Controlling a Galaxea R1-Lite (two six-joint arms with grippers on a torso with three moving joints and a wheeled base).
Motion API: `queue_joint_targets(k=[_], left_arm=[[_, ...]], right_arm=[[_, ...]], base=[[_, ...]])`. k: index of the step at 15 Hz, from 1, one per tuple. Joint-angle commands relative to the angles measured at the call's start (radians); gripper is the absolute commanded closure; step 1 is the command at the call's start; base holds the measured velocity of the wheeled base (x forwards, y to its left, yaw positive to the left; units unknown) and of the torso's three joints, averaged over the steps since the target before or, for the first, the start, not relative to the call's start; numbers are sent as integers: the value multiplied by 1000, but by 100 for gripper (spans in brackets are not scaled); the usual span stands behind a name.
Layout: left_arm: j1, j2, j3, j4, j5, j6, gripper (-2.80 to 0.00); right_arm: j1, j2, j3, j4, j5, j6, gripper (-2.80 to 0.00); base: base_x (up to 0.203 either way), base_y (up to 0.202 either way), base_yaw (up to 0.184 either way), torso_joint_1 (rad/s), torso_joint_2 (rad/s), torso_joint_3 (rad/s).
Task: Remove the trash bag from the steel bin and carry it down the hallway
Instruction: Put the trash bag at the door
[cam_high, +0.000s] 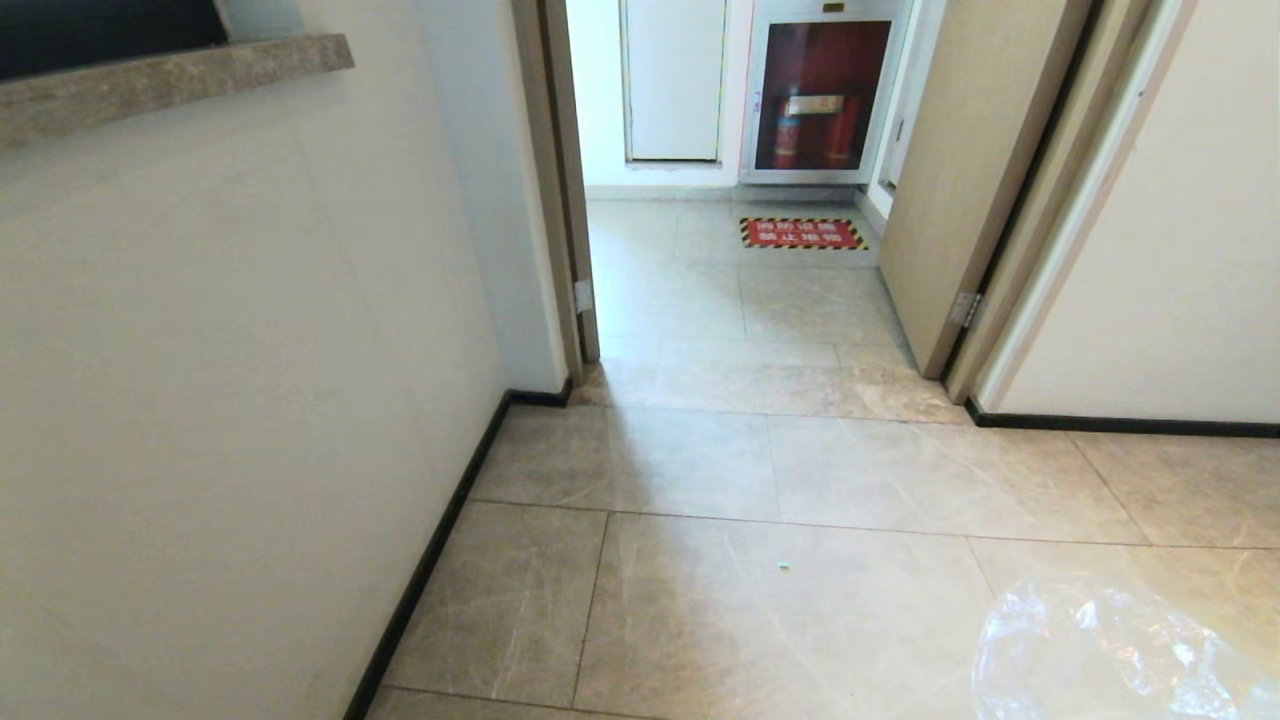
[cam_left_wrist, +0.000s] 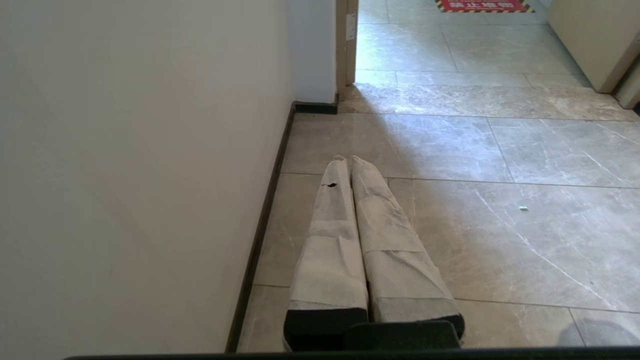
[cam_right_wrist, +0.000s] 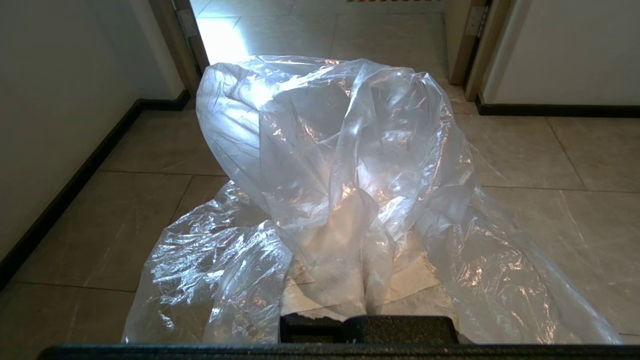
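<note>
Right gripper (cam_right_wrist: 345, 240) clenched on the bag (cam_right_wrist: 340, 165), clear plastic billowing over it above the hallway tiles (cam_high: 780, 470); bin out of view, removal apparently done, doorway (cam_high: 730, 300) ahead, carrying unfinished.

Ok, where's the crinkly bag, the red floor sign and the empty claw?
trash bag (cam_right_wrist: 340, 165): right wrist view, crinkled upper bulge.
red floor sign (cam_high: 803, 233): head view, its middle.
left claw (cam_left_wrist: 348, 162): left wrist view, between its tips.
</note>
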Motion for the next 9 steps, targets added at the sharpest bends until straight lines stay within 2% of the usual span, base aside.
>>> queue_joint_targets(k=[1, 3, 4, 9], left_arm=[[0, 0, 0, 0, 0, -1, 0], [0, 0, 0, 0, 0, 0, 0], [0, 0, 0, 0, 0, 0, 0], [0, 0, 0, 0, 0, -1, 0]], right_arm=[[0, 1, 2, 2, 0, 6, 0], [0, 1, 2, -1, 0, 13, 0], [0, 2, 2, -1, 0, 10, 0], [0, 1, 2, -1, 0, 8, 0]], base=[[0, 0, 0, 0, 0, 0], [0, 0, 0, 0, 0, 0], [7, -10, 101, 3, 0, -2], [2, -9, 166, 3, 2, 3]])
